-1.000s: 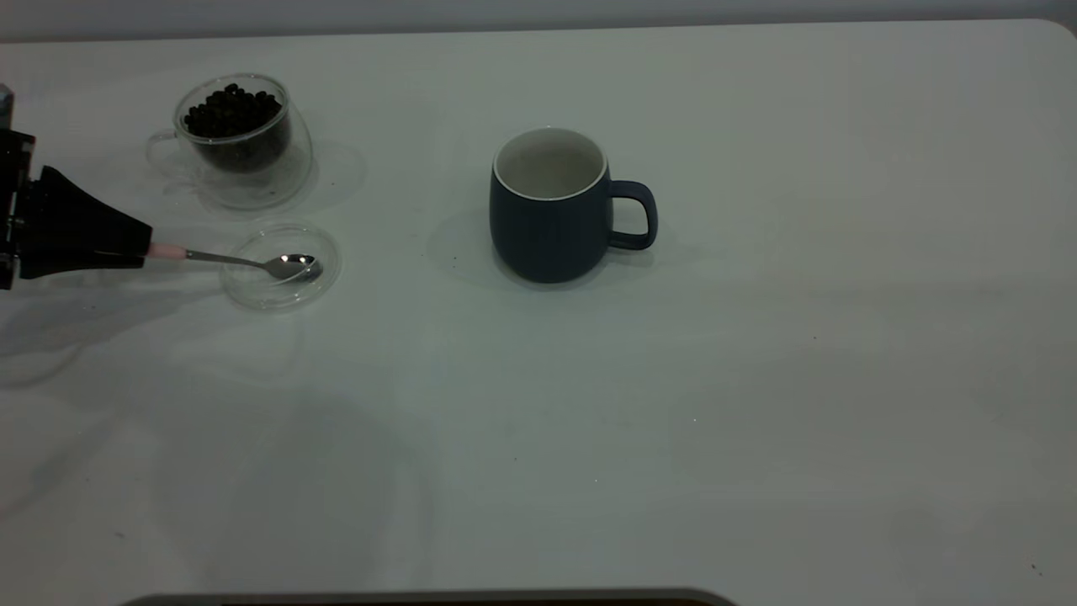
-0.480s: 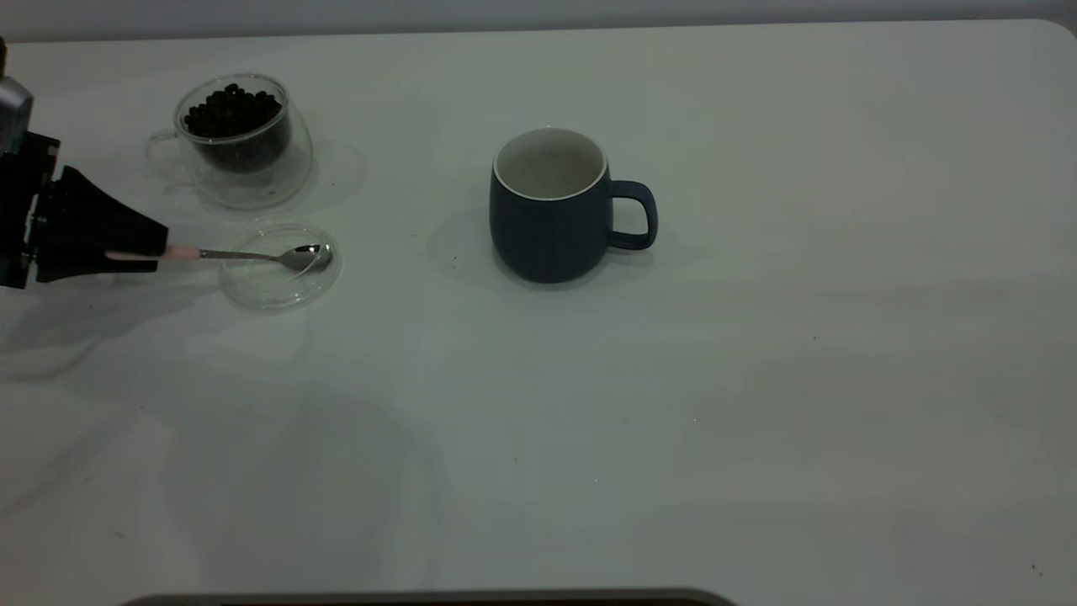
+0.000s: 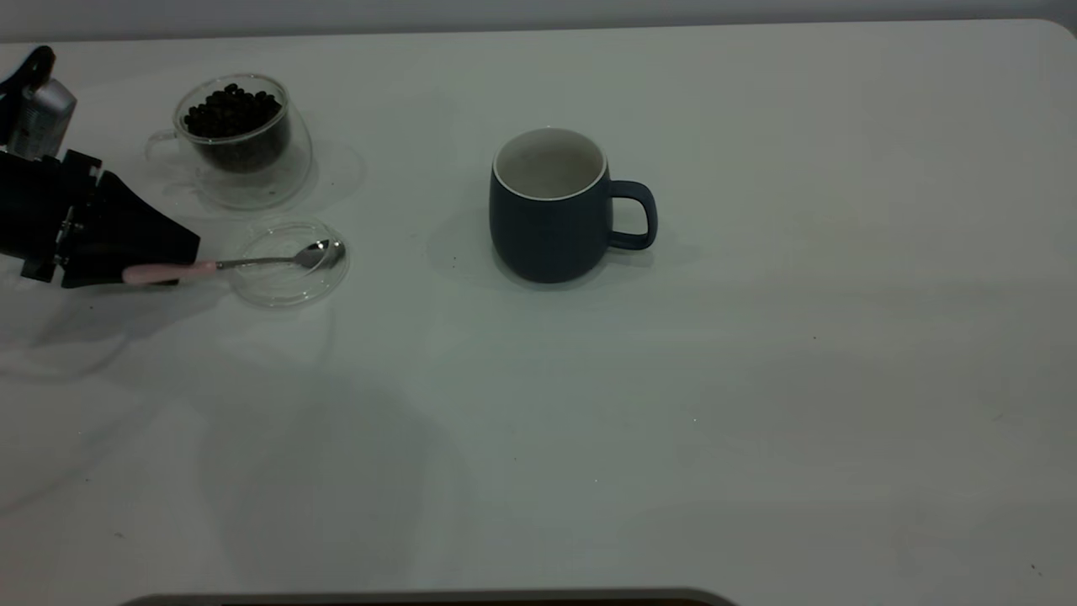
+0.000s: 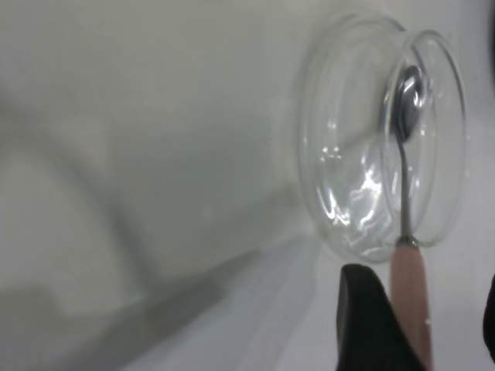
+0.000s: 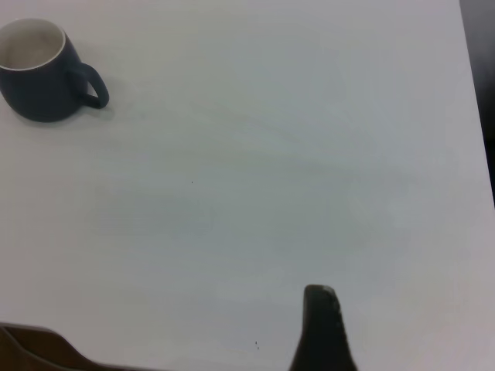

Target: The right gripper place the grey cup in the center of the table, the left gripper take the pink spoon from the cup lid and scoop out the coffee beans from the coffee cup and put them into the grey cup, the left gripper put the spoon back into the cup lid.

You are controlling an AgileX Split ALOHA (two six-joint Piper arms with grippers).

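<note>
Left claw (image 3: 172,268) letting go of the pale handle of the pink spoon (image 3: 244,264), long axis pointing away toward the grey cup (image 3: 551,206), bowl over the cup lid (image 3: 290,263). Coffee cup (image 3: 238,139) just behind. Right claw (image 5: 325,328) far off, fingers' state unclear.

Bulky matte-black left hand (image 3: 160,257)

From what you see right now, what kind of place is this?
Probably a robot test bench, not a real kitchen: a plain white table holds only a grey cup, a coffee cup with beans, a glass lid, and a black left pincer letting go of a pink spoon.
</note>
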